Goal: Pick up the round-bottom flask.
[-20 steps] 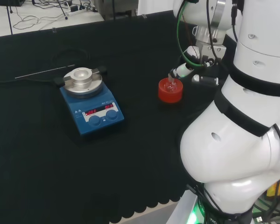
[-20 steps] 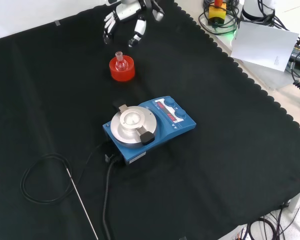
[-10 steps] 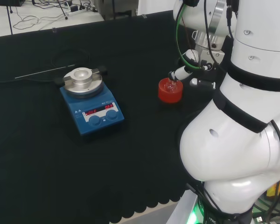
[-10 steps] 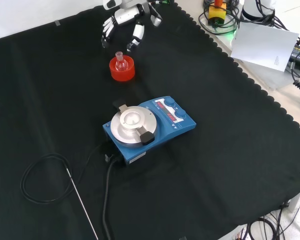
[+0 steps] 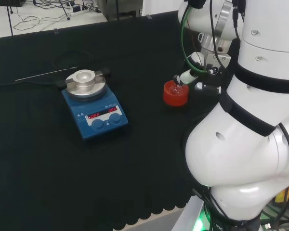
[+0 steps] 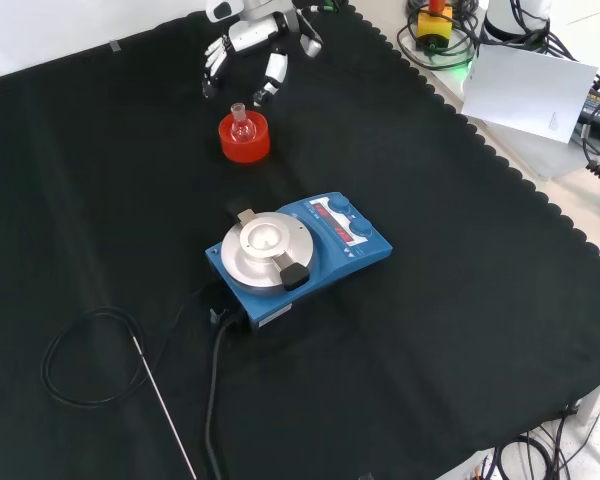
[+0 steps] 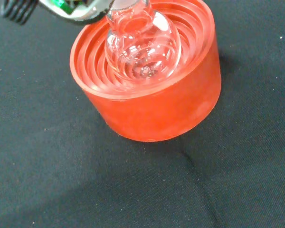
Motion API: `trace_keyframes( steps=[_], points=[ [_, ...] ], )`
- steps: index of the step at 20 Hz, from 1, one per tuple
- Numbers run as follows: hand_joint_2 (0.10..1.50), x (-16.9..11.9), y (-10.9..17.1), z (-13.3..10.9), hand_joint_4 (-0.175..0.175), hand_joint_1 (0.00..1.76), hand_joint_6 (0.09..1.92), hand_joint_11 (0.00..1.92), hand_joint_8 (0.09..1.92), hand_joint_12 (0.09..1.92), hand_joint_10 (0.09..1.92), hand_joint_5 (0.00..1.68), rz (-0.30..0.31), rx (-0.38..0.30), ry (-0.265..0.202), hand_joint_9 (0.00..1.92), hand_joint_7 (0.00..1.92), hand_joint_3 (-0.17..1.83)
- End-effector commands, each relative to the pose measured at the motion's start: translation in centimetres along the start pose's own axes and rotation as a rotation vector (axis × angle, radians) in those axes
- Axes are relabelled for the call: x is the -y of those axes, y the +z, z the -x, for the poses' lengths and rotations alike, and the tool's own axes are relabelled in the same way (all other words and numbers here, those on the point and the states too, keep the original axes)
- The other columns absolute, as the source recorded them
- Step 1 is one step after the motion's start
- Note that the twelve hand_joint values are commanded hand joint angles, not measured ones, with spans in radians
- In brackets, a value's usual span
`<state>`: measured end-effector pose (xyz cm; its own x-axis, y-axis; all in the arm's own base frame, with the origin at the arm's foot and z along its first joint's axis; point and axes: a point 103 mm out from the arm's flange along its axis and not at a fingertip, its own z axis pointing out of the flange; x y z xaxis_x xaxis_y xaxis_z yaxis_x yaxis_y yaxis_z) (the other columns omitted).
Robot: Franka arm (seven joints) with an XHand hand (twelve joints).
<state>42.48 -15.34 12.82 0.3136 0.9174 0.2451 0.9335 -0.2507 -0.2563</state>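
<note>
Spread and holding nothing, the hand (image 6: 248, 45) hovers just beyond the clear round-bottom flask (image 6: 240, 122) seated upright in its red ribbed stand (image 6: 244, 140), with the blue hotplate stirrer (image 6: 295, 255) well apart nearer the front view's camera and nothing between.

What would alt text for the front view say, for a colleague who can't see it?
A small clear flask sits upright in a red ribbed stand on black cloth, with the robot's hand hovering just beyond it, fingers open. Nearer the camera stands a blue hotplate with a round metal top.
</note>
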Motion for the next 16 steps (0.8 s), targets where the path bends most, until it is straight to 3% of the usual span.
trace_keyframes(
  steps=[1,16],
  points=[
    [0.67,-0.5,0.7,0.4,-0.032,0.84,0.15,0.25,0.71,1.39,0.67,0.58,-0.004,-0.013,0.002,0.55,0.38,0.54],
    [0.64,-1.7,1.8,-0.7,-0.038,0.91,0.24,0.32,0.72,1.36,0.65,0.66,0.036,-0.024,-0.024,0.6,0.43,0.58]
  ],
)
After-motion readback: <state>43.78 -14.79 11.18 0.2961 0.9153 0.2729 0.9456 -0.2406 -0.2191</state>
